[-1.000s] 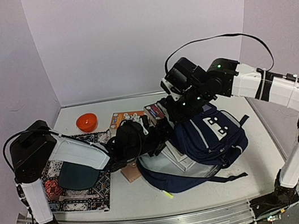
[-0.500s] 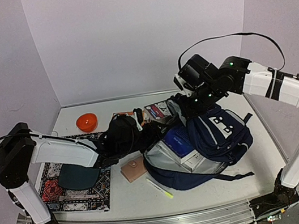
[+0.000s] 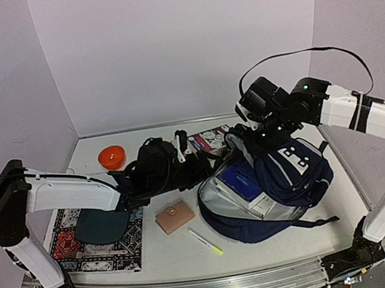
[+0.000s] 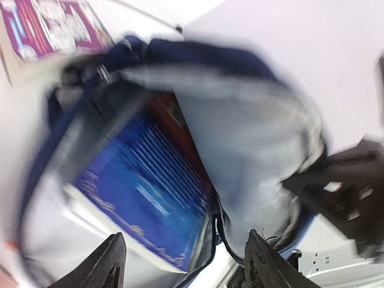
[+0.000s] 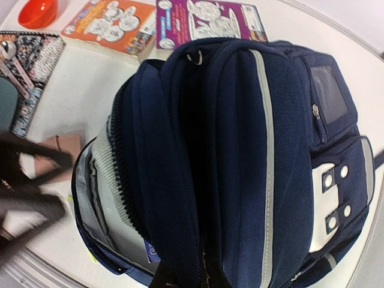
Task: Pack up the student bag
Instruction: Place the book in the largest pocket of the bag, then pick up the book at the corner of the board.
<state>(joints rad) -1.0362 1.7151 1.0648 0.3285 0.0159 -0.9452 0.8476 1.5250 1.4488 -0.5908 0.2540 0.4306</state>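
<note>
The student bag (image 3: 290,175) lies at the table's centre right, navy with grey stripes and white buckle patches. Its main compartment gapes toward the left, showing grey lining and a blue book (image 3: 239,179) inside. My right gripper (image 3: 250,143) is shut on the top of the bag (image 5: 240,138) and holds that edge up; in the right wrist view the gripper (image 5: 201,279) is buried in navy fabric. My left gripper (image 3: 206,161) stands open just left of the opening. In the blurred left wrist view its fingers (image 4: 112,264) frame the blue book (image 4: 144,192) with nothing between them.
A purple book (image 3: 209,139) and an orange book (image 5: 114,27) lie behind the bag. An orange bowl (image 3: 112,156) sits at back left. A patterned mat (image 3: 92,253) carries a dark teal item (image 3: 101,224). A brown wallet (image 3: 174,216) and a yellow pen (image 3: 207,242) lie in front.
The bag has shifted right with my right gripper and its mouth has spread open. My left gripper has drawn back left out of the opening, leaving the blue book inside.
</note>
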